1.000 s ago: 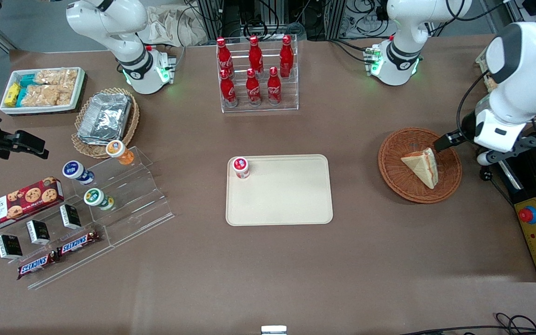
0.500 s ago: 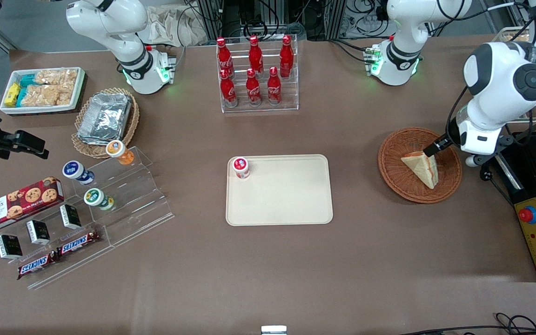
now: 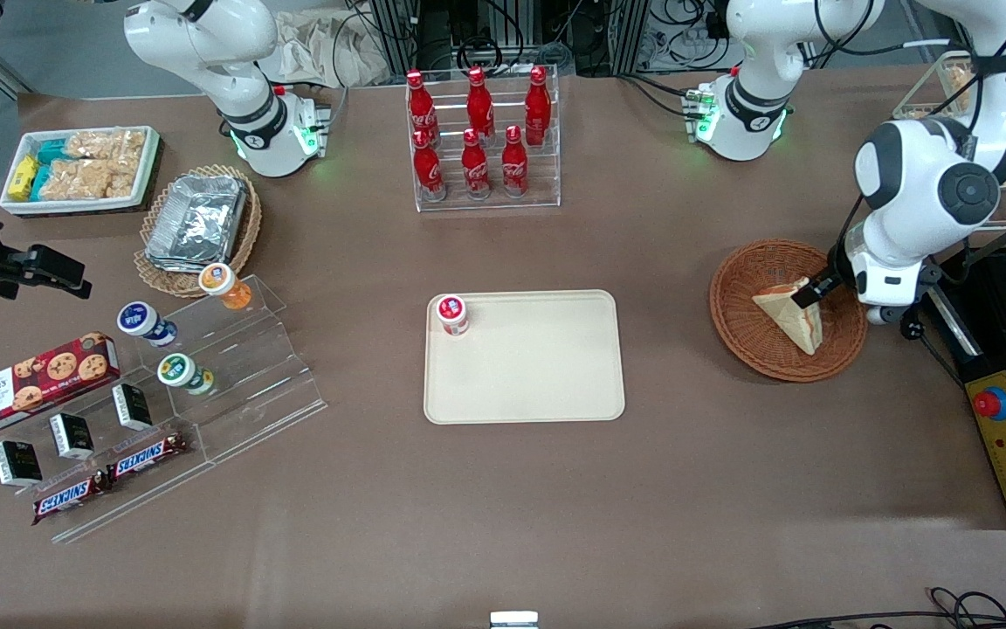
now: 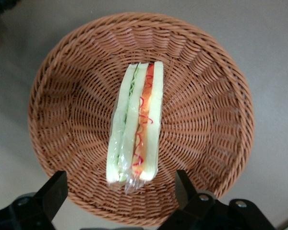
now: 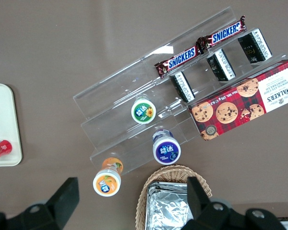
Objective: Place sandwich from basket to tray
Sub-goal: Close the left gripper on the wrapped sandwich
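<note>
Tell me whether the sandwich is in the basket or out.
In. The sandwich lies on edge inside the basket, with the open gripper above it, not gripping.

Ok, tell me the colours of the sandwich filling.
Red-orange and green, between pale bread on the sandwich; clearest in the left wrist view.

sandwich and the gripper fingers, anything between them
Nothing: in the left wrist view the open gripper is still above the sandwich in the basket, with only air between.
</note>
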